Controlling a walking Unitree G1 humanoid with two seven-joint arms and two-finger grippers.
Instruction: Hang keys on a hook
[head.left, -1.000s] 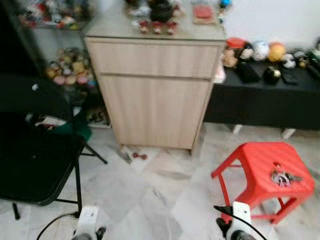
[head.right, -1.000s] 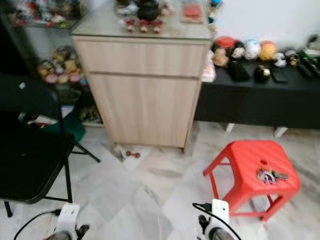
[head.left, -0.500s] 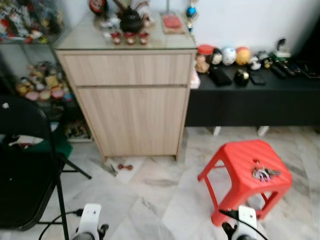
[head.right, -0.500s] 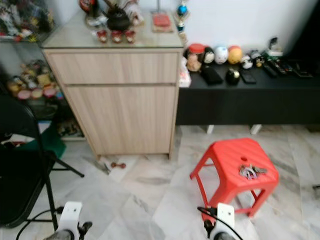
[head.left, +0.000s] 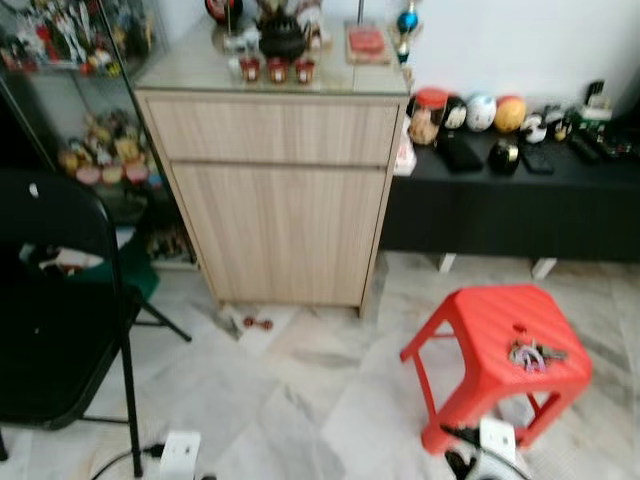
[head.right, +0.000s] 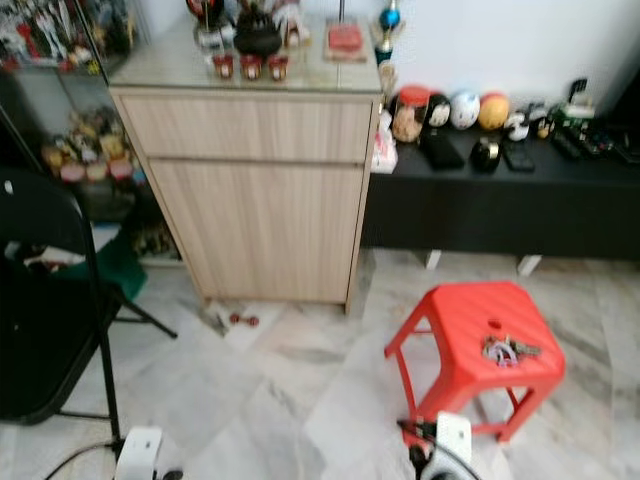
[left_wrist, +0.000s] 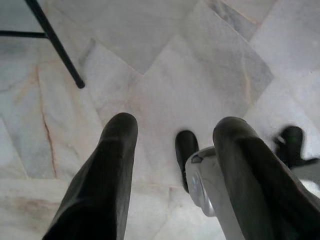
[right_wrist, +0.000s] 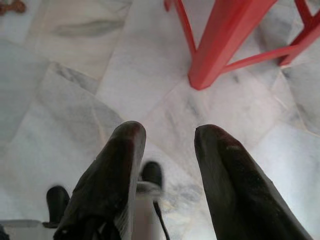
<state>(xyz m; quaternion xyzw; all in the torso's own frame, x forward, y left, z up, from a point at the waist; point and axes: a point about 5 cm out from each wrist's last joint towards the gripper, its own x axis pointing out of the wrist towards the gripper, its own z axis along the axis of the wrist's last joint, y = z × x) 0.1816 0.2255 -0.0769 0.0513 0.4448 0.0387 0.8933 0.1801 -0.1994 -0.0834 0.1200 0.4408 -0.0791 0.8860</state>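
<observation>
A bunch of keys (head.left: 533, 353) lies on the seat of a red plastic stool (head.left: 490, 318) at the lower right, on the marble floor. Both arms hang low at the bottom edge of the eye views, the left wrist (head.left: 180, 455) and the right wrist (head.left: 492, 445). In the left wrist view my left gripper (left_wrist: 175, 125) is open over bare marble tiles with nothing between its fingers. In the right wrist view my right gripper (right_wrist: 171, 132) is open and empty, and the stool's red legs (right_wrist: 220, 45) stand just beyond it.
A light wooden cabinet (head.left: 285, 190) with ornaments on top stands ahead. A black folding chair (head.left: 55, 310) is at the left. A low black bench (head.left: 520, 205) with figurines runs to the right. A small red object (head.left: 257, 322) lies by the cabinet's foot.
The whole picture has shifted as the camera moved, swinging first one way and then back. The keys stay on the stool and both arms keep hanging low.
</observation>
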